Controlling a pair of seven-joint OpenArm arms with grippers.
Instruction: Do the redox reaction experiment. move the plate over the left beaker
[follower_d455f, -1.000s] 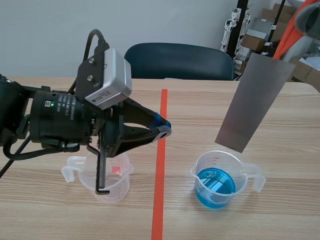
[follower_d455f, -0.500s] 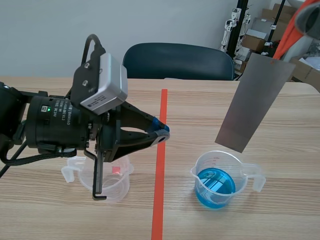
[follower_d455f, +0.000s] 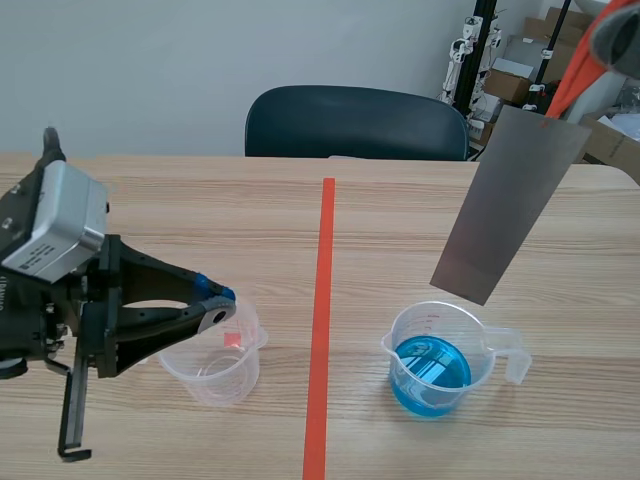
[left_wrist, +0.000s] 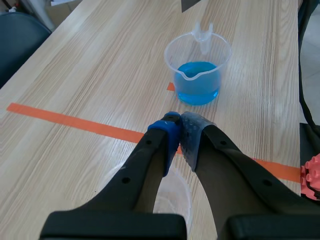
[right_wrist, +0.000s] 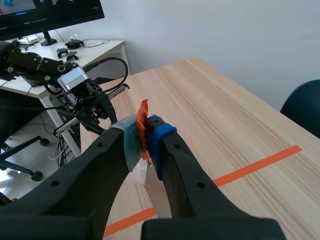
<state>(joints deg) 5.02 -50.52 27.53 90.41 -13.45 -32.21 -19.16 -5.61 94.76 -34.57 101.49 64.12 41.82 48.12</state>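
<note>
A grey metal plate (follower_d455f: 505, 205) hangs tilted over the table's right half, its lower end just above the blue-liquid beaker (follower_d455f: 432, 362). An orange-red tab (right_wrist: 143, 119) at its top is pinched in my right gripper (right_wrist: 144, 131), which is shut on it; the plate (right_wrist: 156, 197) drops away below the fingers. The left beaker (follower_d455f: 213, 362) is clear plastic, empty, and stands left of the tape line. My left gripper (follower_d455f: 215, 302) is shut on nothing, with its tips over that beaker. In the left wrist view its pads (left_wrist: 192, 131) meet above the empty beaker (left_wrist: 172, 200).
An orange-red tape line (follower_d455f: 320, 330) runs down the table's middle between the beakers. The blue beaker (left_wrist: 197, 75) lies ahead of the left gripper. A dark chair (follower_d455f: 355, 122) stands behind the far edge. A thin black hook (follower_d455f: 72, 420) hangs from the left arm near the front edge.
The left arm has pulled back from above the left beaker, moving left and down toward the table's front left. The plate and right gripper have stayed still.
</note>
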